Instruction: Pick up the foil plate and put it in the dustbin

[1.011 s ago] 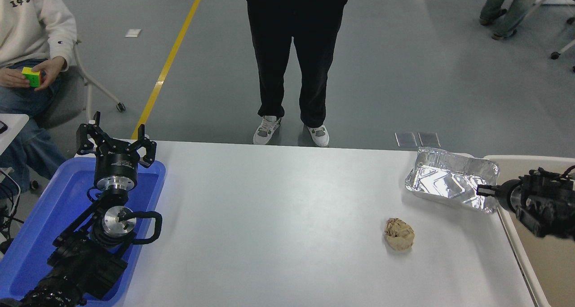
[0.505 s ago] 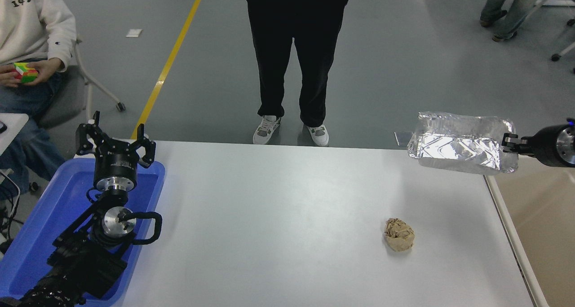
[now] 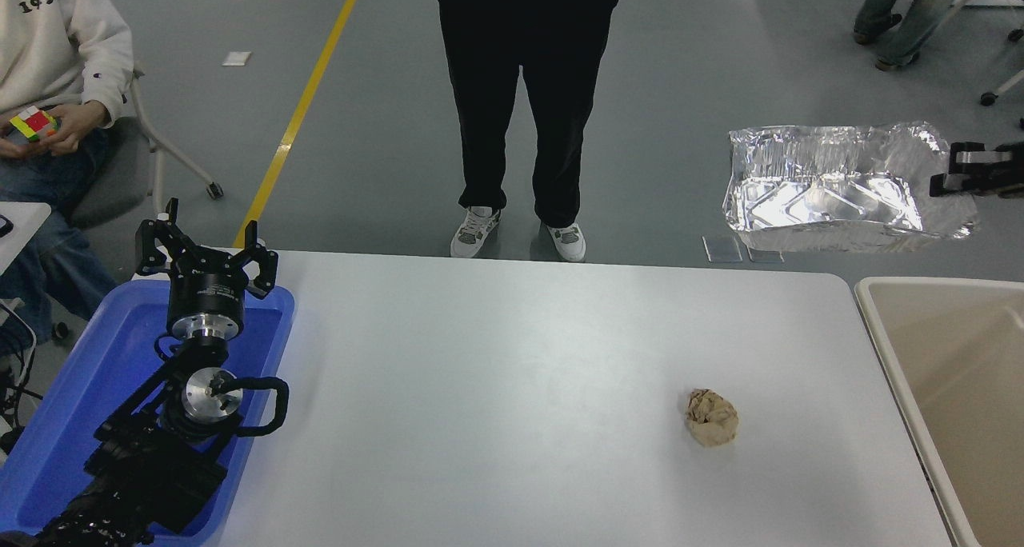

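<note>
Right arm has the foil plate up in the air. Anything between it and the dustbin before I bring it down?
Nothing visible. The right gripper holds the foil plate by its right rim, high above the table's far right corner. The dustbin sits open at the right, its visible inside bare. The paper ball lies on the table, off that path.

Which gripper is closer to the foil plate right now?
The right. The right gripper is clamped on the right edge of the foil plate, holding it in the air. The left gripper is parked far across the table over the blue tray.
</note>
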Available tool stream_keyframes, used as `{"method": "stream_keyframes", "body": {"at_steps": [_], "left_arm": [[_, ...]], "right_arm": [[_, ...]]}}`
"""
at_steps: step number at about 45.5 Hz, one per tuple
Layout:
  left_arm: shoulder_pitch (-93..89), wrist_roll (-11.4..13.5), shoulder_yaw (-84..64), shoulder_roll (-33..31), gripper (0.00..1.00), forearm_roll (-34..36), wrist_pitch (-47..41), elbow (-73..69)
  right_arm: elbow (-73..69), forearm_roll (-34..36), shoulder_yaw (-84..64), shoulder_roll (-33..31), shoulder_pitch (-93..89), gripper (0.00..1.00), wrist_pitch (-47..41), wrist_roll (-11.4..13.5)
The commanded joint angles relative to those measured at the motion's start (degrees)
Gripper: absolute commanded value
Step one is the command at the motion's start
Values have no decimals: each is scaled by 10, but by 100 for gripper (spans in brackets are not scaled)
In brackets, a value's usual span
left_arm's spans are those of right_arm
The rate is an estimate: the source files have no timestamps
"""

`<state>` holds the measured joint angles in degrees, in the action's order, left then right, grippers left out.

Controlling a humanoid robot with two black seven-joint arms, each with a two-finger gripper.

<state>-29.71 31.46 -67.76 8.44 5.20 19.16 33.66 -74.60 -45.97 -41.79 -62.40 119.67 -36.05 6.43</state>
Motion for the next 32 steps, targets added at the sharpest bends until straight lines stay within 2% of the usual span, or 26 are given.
{"method": "stream_keyframes", "body": {"at_steps": [1, 6, 13, 16, 25, 32], "left_arm": [[0, 0, 0, 0, 99, 0, 0, 0], [0, 0, 0, 0, 99, 0, 0, 0], [0, 0, 0, 0, 99, 0, 0, 0], [0, 0, 0, 0, 99, 0, 0, 0], [0, 0, 0, 0, 99, 0, 0, 0], [0, 0, 0, 0, 99, 0, 0, 0]], "right_arm": [[54, 11, 1, -23, 22, 0, -10, 36], [140, 77, 3, -26, -24, 0, 43, 38], [295, 202, 7, -22, -116, 0, 115, 39], [351, 278, 7, -12, -172, 0, 156, 38], [416, 417, 8, 7, -312, 0, 276, 34], [423, 505, 43, 26, -421, 0, 331, 31]]}}
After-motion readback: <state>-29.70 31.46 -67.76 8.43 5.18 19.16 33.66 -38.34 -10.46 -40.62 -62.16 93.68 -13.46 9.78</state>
